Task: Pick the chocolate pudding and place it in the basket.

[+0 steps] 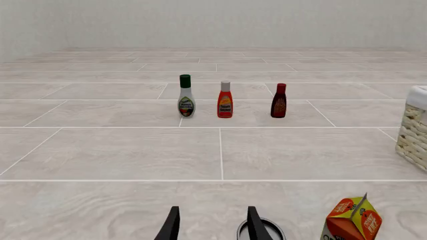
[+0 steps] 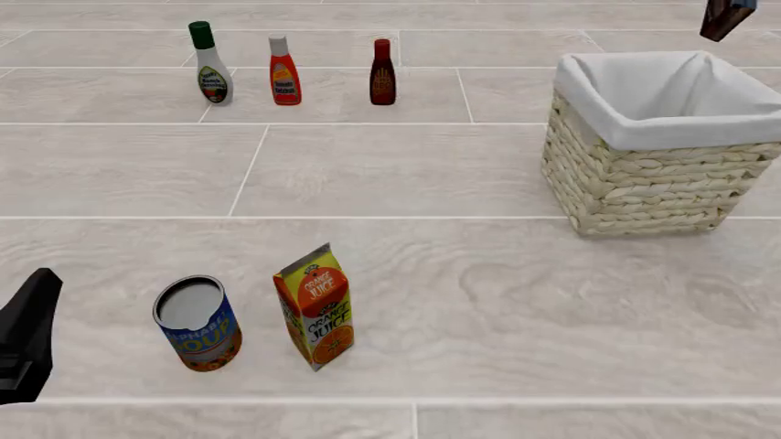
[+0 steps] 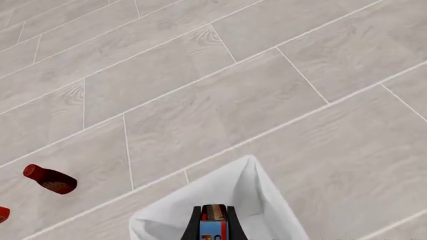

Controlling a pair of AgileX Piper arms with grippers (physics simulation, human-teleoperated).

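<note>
Right claw is clamped on the chocolate pudding, a small dark brown rectangular box with a blue band and reddish label. In the right wrist view the box sits squarely between the two dark fingers, label end outward. In the front view the box shows at the top right corner, up in the air, tilted, beyond the far rim of the basket.

The large square woven pale-straw wicker basket with white cloth lining stands on the right side of the table. The lining lies directly under the held box in the wrist view. My read: the box is held high so it clears the rim, and it's lined up for a drop. The visible part of the basket interior holds nothing but cloth; the near inner wall is hidden.

Left claw is parked low at the near left, fingers parted with nothing between them. It looks idle, out of the way.

Other containers, all upright:
- open-topped blue and orange soup can; contents can't be made out
- orange juice carton, closed, just beside the can
- far row of capped bottles: white one with green cap, orange one with white cap, dark brown sauce bottle

Remaining, as I judge it: centre over the opening, lower, let go.
</note>
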